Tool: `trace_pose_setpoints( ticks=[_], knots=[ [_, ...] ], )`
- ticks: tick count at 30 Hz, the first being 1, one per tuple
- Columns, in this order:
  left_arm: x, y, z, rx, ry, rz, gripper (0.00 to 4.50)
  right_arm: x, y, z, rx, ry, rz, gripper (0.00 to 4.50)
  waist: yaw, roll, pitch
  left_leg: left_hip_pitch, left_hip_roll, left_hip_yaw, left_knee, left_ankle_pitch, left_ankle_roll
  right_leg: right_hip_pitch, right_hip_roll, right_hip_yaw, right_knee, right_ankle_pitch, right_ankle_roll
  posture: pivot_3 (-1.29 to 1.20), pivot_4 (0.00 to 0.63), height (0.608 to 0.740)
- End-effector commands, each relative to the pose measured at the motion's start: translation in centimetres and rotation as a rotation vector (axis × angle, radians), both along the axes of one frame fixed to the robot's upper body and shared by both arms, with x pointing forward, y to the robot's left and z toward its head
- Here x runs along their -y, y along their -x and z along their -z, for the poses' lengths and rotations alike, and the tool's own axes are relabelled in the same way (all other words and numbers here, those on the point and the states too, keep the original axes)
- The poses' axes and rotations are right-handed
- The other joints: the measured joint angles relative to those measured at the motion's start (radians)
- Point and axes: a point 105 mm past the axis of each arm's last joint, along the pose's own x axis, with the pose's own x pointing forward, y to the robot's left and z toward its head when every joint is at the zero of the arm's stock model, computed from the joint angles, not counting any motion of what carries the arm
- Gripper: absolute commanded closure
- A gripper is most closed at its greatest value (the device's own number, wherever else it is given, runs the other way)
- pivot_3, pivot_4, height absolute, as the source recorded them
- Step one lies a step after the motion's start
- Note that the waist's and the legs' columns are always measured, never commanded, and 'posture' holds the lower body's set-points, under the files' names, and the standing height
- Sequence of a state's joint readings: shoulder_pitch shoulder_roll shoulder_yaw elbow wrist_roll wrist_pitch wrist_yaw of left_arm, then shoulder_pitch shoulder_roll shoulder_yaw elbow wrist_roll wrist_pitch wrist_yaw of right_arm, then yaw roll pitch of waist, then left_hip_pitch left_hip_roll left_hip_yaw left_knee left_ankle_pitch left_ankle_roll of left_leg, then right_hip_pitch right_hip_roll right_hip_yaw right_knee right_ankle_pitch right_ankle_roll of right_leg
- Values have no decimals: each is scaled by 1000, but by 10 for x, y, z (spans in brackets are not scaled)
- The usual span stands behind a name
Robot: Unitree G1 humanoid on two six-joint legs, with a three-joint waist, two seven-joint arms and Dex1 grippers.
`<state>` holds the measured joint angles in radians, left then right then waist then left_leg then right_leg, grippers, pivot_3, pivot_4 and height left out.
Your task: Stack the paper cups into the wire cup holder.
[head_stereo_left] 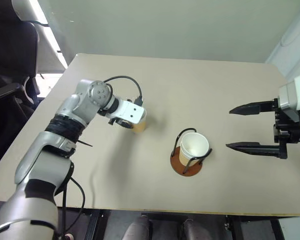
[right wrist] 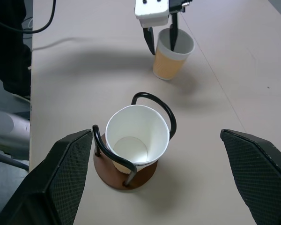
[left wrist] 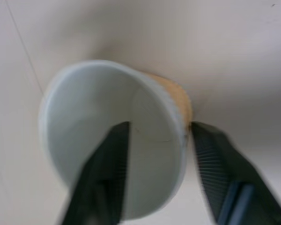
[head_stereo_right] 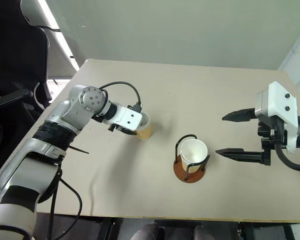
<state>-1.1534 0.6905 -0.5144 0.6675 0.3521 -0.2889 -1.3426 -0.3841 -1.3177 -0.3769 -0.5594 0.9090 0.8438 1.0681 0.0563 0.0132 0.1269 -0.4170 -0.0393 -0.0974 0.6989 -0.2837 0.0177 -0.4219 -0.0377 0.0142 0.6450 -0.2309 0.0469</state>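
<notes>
Left gripper straddles the loose paper cup's wall, one finger inside, one outside, narrowing on it. Right gripper wide open, empty, right of the wire cup holder. No readable print.

text: nothing legible is showing in any view | labels, brands: none are appearing on any surface in view | numbers, signs: none are reading
</notes>
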Motion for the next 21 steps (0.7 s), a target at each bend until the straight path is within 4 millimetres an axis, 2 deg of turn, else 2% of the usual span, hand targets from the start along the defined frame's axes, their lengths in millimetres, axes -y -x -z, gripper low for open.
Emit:
trace_pose_setpoints(
  ticks=[1,2,3,5,9,16,21],
  knots=[
    [4,0,-14,20,10,30,3895,0,1,-7,43,5,2,0,0,0,0,0,0,0,0,0,0,0,0,0,0,0,0,0,150,740],
    [6,2,-15,3,19,39,4297,0,1,-7,42,6,4,0,0,0,0,0,0,0,0,0,0,0,0,0,0,0,0,0,150,740],
    [9,5,-19,-11,30,50,4436,0,1,-7,42,6,5,0,0,0,0,-1,0,0,0,0,0,-1,0,0,0,0,0,0,150,740],
    [12,9,-27,-27,50,70,4436,0,1,-7,41,6,6,0,0,0,0,-1,0,0,0,0,0,-1,0,0,0,0,0,0,150,740],
    [28,24,-57,-42,134,155,4436,0,1,-7,41,4,6,0,1,0,0,-2,0,0,0,0,0,-2,0,0,0,0,0,0,150,740],
    [63,69,-120,15,303,340,4436,-1,0,-4,34,-4,9,0,0,0,0,-3,0,0,0,0,0,-2,0,0,0,0,1,0,150,740],
    [79,100,-140,-6,367,446,4436,-2,0,-3,32,-7,11,0,-1,0,0,-2,0,0,0,0,0,-1,0,0,-1,0,1,0,150,740]
  ],
)
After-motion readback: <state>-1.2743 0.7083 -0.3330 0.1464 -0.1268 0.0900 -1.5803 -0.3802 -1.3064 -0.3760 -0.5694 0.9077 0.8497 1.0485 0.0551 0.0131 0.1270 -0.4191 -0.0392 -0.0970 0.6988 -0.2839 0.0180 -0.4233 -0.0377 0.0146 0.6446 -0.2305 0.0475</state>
